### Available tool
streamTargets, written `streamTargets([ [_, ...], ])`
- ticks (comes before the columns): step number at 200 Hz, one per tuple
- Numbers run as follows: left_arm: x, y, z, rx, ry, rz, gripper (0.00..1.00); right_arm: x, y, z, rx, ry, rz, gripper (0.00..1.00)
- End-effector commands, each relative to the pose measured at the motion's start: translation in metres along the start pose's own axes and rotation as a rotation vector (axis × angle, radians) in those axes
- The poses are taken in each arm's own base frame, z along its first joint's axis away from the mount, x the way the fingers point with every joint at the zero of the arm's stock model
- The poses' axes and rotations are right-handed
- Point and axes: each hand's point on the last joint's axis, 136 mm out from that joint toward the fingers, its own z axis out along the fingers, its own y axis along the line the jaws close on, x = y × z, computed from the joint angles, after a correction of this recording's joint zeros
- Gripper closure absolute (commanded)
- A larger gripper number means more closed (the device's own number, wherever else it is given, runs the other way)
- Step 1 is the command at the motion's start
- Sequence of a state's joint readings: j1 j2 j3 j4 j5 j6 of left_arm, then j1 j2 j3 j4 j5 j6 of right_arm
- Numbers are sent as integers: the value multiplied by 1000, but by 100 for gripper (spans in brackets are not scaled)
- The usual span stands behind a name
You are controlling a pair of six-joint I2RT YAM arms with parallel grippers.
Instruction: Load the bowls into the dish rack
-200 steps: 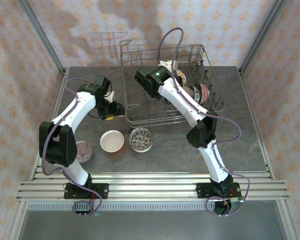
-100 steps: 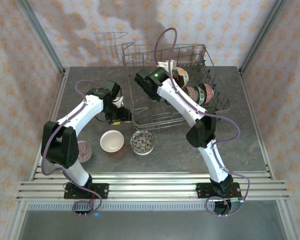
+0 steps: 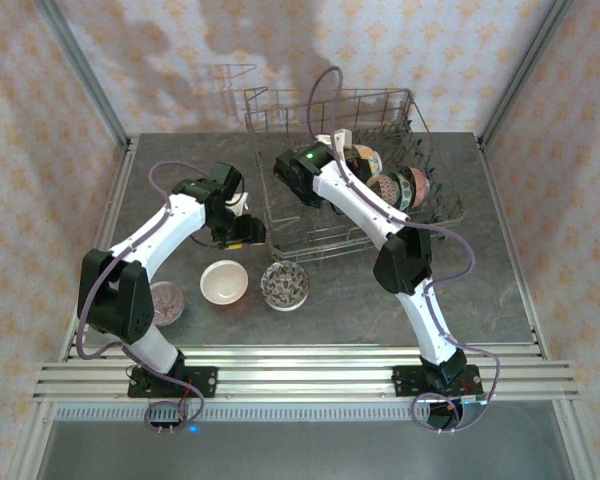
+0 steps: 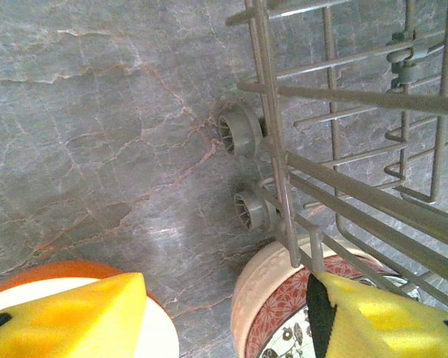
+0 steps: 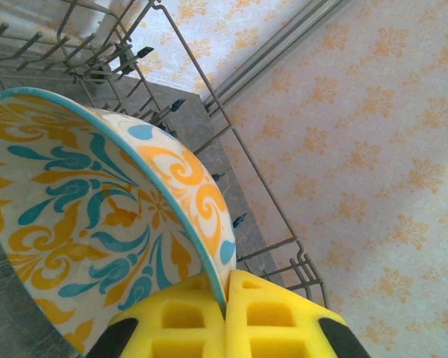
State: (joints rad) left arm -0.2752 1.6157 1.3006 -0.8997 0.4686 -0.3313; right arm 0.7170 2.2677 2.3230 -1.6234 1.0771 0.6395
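Grip: right fingers (image 5: 187, 321) closed on teal-and-orange bowl (image 5: 82, 224) rim, within dish rack (image 4: 343, 96) | left fingers (image 4: 75, 313) half-spread, empty, above worktop (image 4: 97, 112), orange bowl (image 4: 60, 270) and cream bowl (image 4: 257, 298) beneath.

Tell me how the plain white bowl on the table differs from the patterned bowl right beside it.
Inside, the plain white bowl is bare cream; the patterned bowl carries dark ornament and a red floral band under its rim. Outside, the plain white bowl is orange, the patterned bowl cream. The patterned bowl sits nearer the dish rack than the plain white bowl. Both stand mouth up on the table, similar in size.
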Motion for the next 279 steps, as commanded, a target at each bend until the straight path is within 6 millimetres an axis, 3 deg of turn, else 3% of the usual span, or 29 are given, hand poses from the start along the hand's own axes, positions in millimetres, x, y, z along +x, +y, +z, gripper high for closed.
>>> streamTargets([
  [1,-18,8,-29,-12,-108,-10,39,2,-21,3,100,-41,-133,100],
  [76,-31,31,-59,-22,-198,-67,38,11,-10,11,134,-48,-199,100],
  [165,-28,34,-55,-21,-192,-71,38,12,6,13,140,-50,-256,100],
  [195,-29,34,-56,-21,-193,-72,38,18,23,9,115,-37,-270,100],
  [279,-25,36,-65,-25,-210,-75,38,35,38,3,67,14,-273,100],
])
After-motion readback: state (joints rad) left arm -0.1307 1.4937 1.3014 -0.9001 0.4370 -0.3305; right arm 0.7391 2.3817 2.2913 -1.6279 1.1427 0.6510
